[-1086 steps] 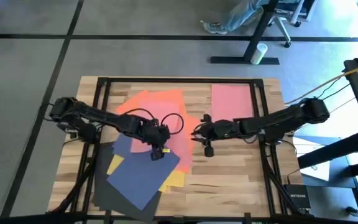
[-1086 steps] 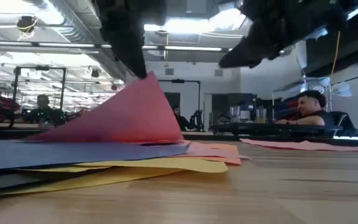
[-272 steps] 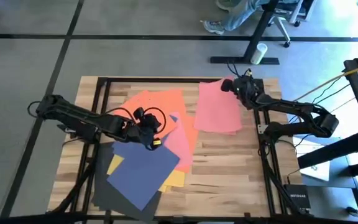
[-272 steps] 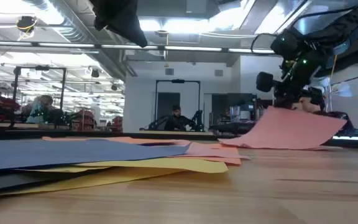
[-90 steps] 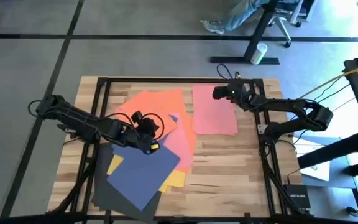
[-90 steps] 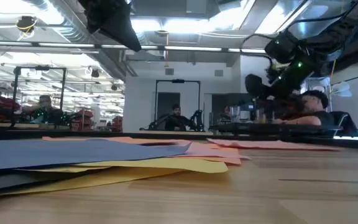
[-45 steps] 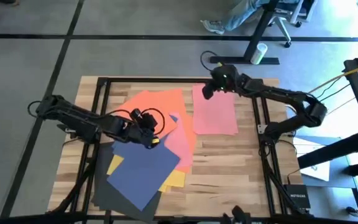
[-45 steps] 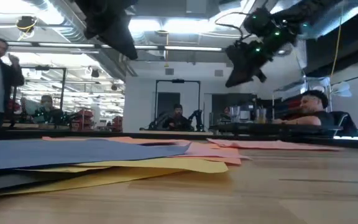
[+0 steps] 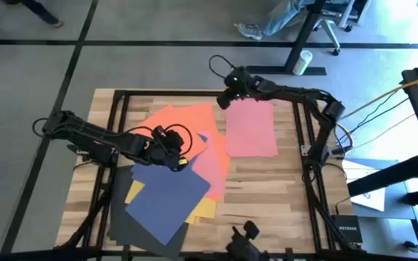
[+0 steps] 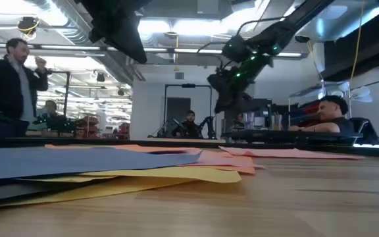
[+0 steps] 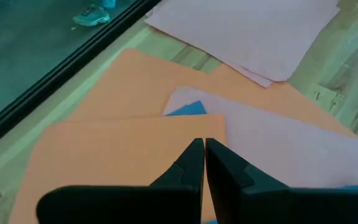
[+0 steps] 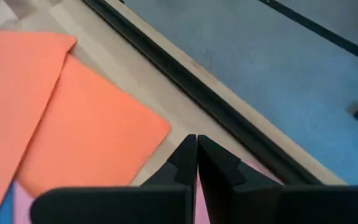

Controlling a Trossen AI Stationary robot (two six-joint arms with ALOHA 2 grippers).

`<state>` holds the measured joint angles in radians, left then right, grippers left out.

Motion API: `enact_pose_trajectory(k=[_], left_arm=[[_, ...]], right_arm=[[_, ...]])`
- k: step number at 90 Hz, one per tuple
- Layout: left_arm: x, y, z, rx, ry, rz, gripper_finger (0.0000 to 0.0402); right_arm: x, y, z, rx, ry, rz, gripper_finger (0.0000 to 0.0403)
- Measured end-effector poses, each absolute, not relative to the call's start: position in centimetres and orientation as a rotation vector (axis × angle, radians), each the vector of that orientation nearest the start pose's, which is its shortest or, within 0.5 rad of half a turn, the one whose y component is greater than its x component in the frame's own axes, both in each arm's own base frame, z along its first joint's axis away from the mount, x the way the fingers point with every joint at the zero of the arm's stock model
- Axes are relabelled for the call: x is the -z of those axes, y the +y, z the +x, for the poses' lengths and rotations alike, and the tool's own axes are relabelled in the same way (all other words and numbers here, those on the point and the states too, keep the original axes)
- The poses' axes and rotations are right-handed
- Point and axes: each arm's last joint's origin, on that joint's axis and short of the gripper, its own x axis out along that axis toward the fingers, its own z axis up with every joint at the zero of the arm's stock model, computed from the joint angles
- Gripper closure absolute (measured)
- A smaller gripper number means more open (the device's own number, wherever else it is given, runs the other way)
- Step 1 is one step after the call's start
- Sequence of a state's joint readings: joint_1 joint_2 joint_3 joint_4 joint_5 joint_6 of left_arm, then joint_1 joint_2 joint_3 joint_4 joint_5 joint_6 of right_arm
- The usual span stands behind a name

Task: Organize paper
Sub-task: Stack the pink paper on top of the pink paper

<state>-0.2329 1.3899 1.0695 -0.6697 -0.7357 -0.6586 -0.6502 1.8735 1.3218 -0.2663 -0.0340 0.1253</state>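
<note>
The paper lies in two places. A loose pile of orange [image 9: 183, 119], pink [image 9: 210, 165], navy blue [image 9: 169, 197], yellow [image 9: 204, 209] and dark grey [image 9: 130, 229] sheets overlaps on the table's left half. A separate pink sheet [image 9: 251, 129] lies flat at the far right. My left gripper [image 9: 178, 156] hangs shut above the pile's orange sheet [image 11: 123, 149], clear of it. My right gripper [image 9: 225, 103] is shut too. It hangs in the air [image 10: 226, 99] over the table's far edge, between the orange sheets [image 12: 73, 137] and the separate pink sheet's far left corner.
Black frame rails [image 9: 209, 93] run along the table's far edge and down both sides. Bare wood [image 9: 267, 203] shows at the near right. A small dark object [image 9: 242, 243] sits at the near edge. A person [image 10: 12, 79] stands in the room beyond.
My right gripper has risen from the separate pink sheet and gone along the far edge toward the table's left, staying shut. The pink sheet stays flat where it was.
</note>
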Motion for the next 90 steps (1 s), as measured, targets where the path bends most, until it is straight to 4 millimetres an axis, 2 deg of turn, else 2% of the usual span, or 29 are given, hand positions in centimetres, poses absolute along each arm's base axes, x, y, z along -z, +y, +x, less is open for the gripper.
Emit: enact_pose_trajectory(k=[8,22,40,58,90], left_arm=[[-26.8,-4.4,27.0,-0.716,0.681,-0.139,0.0402],[-26.8,-4.4,27.0,-0.719,0.679,-0.147,0.0402],[-26.8,-4.4,27.0,-0.719,0.676,-0.152,0.0402],[-26.9,-4.4,27.1,-0.724,0.668,-0.164,0.0402],[-26.8,-4.4,27.0,-0.724,0.671,-0.162,0.0402]], right_arm=[[-20.2,-25.1,33.1,0.629,0.776,0.4,0.0403],[-19.8,-25.7,33.4,0.652,0.8,0.399,0.0403],[-18.8,-25.0,32.9,0.594,0.912,0.497,0.0403],[-18.6,-24.9,33.0,0.589,0.896,0.584,0.0403],[-14.7,-25.2,33.5,0.594,0.973,0.663,0.0403]])
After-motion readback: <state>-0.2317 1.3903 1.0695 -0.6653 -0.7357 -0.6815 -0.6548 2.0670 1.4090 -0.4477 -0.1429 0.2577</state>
